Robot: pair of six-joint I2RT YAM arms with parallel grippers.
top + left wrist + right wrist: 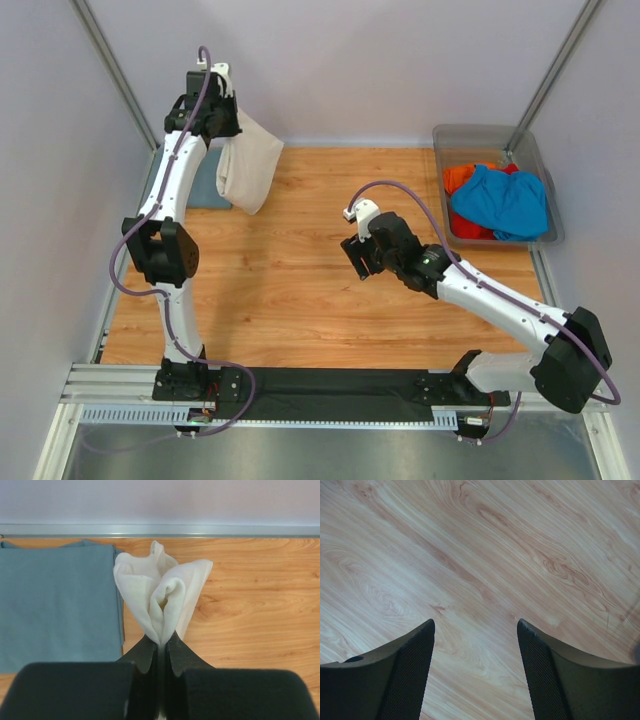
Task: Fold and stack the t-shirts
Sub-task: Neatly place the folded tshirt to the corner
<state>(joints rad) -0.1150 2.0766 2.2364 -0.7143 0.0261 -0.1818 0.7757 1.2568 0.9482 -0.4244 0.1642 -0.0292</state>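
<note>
Your left gripper (163, 642) pinched the cream-white shirt (162, 587), which hung long axis down, just right of the folded grey-blue shirt (55, 605). Your right gripper (475, 626), spread and empty, hovered well right of that shirt.

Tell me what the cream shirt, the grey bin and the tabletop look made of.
Cream-white hanging t-shirt: soft matte cloth, likely cotton knit; it droops in rounded folds. Clear grey rectangular bin: smooth translucent plastic, judging by its see-through walls. Brown table: wood or wood-look laminate, with a slight sheen and visible grain.
</note>
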